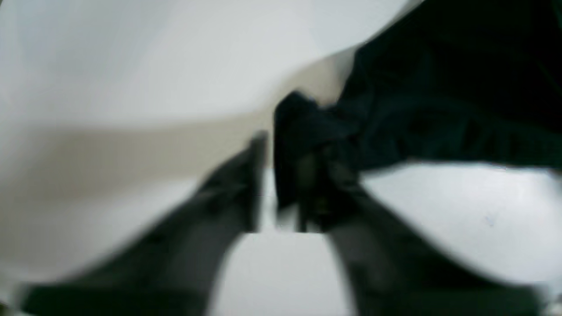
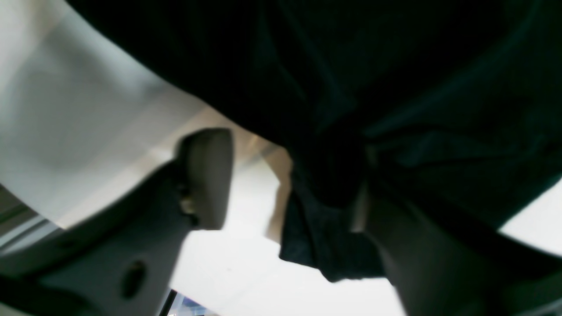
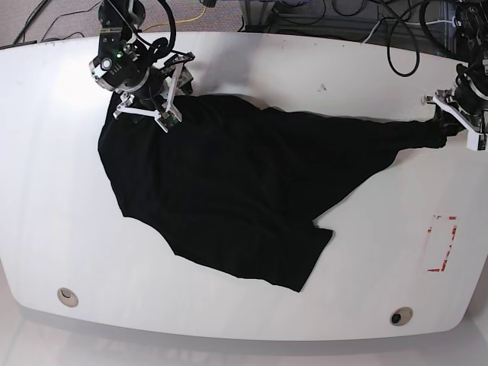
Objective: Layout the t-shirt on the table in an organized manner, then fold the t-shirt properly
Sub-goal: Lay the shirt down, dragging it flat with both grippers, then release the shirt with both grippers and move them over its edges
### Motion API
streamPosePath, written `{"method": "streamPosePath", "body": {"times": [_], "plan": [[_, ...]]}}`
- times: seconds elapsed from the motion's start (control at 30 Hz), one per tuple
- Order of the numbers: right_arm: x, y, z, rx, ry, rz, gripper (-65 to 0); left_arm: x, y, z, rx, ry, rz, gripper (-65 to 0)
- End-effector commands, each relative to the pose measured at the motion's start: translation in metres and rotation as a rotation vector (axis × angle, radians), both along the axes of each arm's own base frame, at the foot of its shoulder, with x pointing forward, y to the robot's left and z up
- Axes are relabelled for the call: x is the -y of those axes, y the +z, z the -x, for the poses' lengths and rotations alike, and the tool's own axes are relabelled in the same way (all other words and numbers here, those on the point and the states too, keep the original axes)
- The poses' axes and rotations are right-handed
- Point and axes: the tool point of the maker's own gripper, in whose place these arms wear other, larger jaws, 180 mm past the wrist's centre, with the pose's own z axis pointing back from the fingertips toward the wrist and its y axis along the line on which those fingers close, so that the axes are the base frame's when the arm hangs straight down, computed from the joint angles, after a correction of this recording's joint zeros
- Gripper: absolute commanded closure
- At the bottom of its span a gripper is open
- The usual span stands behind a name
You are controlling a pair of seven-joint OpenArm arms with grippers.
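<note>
The very large glossy white counter carries the plain black, wrinkly cloth t-shirt, spread slantwise across its middle and drawn out into a thin tail toward the base view's right edge. The right claw sits at the garment's upper corner with jaws apart, cloth draped only over one finger, so released. The left claw at the stretched tail shows a gap with fabric bunched on one side; whether it grips is unclear. The likely risk is that the stretched tail, once freed, springs back and bunches, spoiling the layout.
</note>
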Motion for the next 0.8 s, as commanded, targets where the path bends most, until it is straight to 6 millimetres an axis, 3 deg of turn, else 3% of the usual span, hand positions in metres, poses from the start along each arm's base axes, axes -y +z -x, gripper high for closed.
{"method": "streamPosePath", "body": {"times": [0.0,0.1,0.17,0.47,0.77], "plan": [[0.001,0.006,-0.003,0.027,0.004,-0.002,-40.9,-0.007,0.014,-0.006,0.034,-0.013,-0.034,-29.6],[0.004,0.006,-0.003,0.027,0.003,0.007,-41.4,-0.011,0.016,-0.006,0.036,-0.004,-0.043,-43.5],[0.007,0.007,-0.003,0.029,0.008,0.017,-41.4,-0.016,0.020,-0.007,0.039,0.001,-0.056,-46.7],[0.013,0.012,-0.010,0.057,0.017,0.029,-41.1,-0.038,0.034,-0.007,0.067,0.051,-0.107,-47.1],[0.012,0.031,-0.042,0.148,0.015,0.023,-41.1,-0.038,0.066,-0.040,0.198,0.063,-0.098,-47.1]]}}
